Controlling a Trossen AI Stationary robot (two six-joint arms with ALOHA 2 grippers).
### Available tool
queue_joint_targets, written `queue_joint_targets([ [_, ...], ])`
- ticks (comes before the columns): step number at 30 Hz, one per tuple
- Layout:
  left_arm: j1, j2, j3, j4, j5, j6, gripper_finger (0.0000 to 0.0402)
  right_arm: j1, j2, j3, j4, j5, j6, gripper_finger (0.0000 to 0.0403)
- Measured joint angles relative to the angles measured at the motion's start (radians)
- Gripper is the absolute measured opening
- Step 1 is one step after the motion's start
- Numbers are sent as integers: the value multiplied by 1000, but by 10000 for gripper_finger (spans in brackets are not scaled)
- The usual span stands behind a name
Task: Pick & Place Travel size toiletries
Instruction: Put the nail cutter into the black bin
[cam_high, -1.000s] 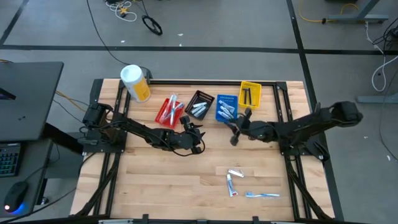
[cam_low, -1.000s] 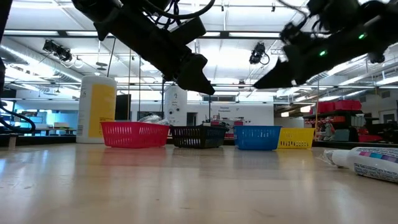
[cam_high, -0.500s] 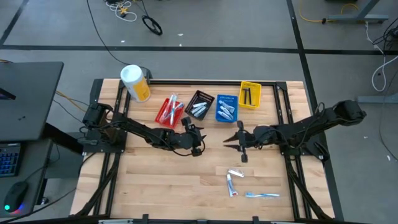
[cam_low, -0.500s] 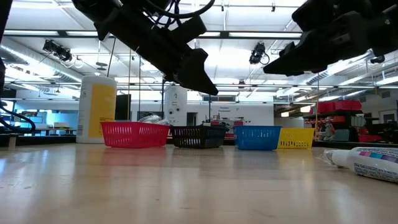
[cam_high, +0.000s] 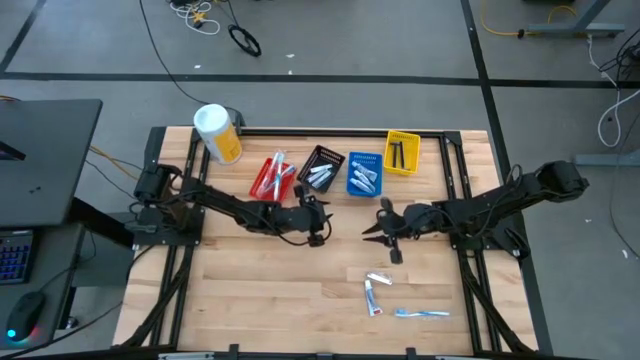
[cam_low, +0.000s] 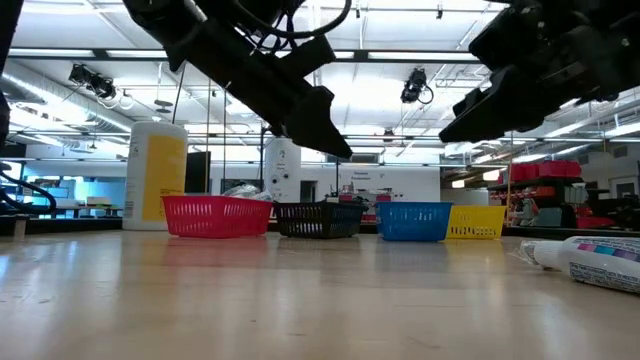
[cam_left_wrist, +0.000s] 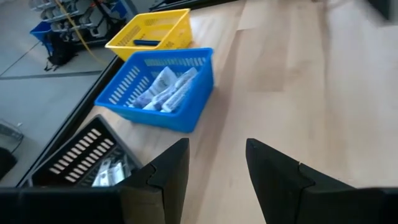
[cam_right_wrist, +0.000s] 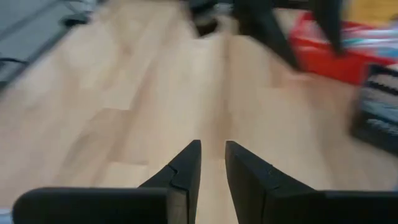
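Three travel size toiletries lay loose on the worktop (cam_high: 250, 290) toward its front right: a small white tube (cam_high: 378, 279), a red-and-white tube (cam_high: 371, 298) and a blue toothbrush (cam_high: 421, 314). Others sat in the red bin (cam_high: 268, 180), black bin (cam_high: 322, 168), blue bin (cam_high: 364, 174) and yellow bin (cam_high: 402, 152) along the back. The right gripper (cam_high: 372, 228) hung above bare wood between bins and loose items, jaws narrow and empty. The left gripper (cam_high: 318, 213) hovered near the black bin, jaws apart, holding nothing.

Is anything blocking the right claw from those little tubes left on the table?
Nothing visible. The right gripper hangs above bare table, and only open wood lies between it and the loose toiletries nearer the front edge.
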Motion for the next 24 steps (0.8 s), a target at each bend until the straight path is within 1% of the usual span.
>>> queue_joint_targets([
  [3,25,0,0,0,6,-5,167,5,0,0,-22,-50,23,83],
  [7,57,0,0,1,57,-41,167,10,15,0,-52,-72,59,85],
  [12,99,0,0,14,131,-27,167,10,57,0,-53,-95,124,103],
  [16,125,0,0,31,168,-27,167,29,84,0,-50,-122,179,116],
  [22,147,0,0,31,170,-27,167,89,85,0,-46,-111,232,119],
  [24,151,0,0,30,151,-20,167,112,85,0,-46,-113,269,120],
])
